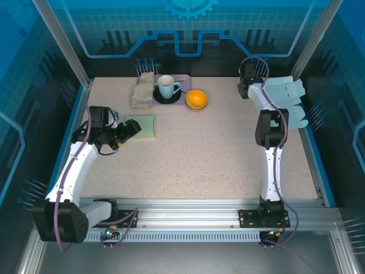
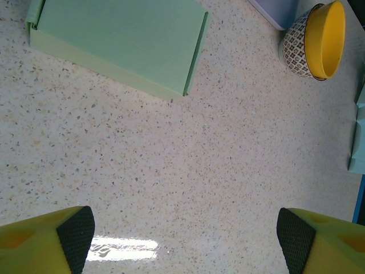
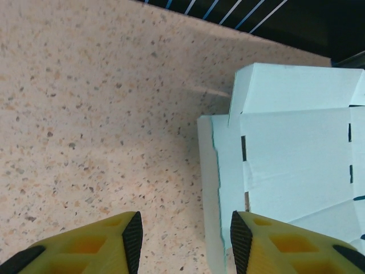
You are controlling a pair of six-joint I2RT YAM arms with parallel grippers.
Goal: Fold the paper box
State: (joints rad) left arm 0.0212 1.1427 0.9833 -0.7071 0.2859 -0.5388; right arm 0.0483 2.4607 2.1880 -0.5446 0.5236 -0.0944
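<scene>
Table (image 1: 217, 154): flat paper box (image 1: 291, 90), yellow bowl (image 1: 196, 99), mug (image 1: 167, 87)

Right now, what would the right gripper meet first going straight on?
Probably the flat box: its near edge lies just ahead of the right gripper, before one finger. Otherwise bare table. Depth unclear.

Left, closed box (image 1: 141, 126); far right, flat box (image 1: 293, 91)
</scene>
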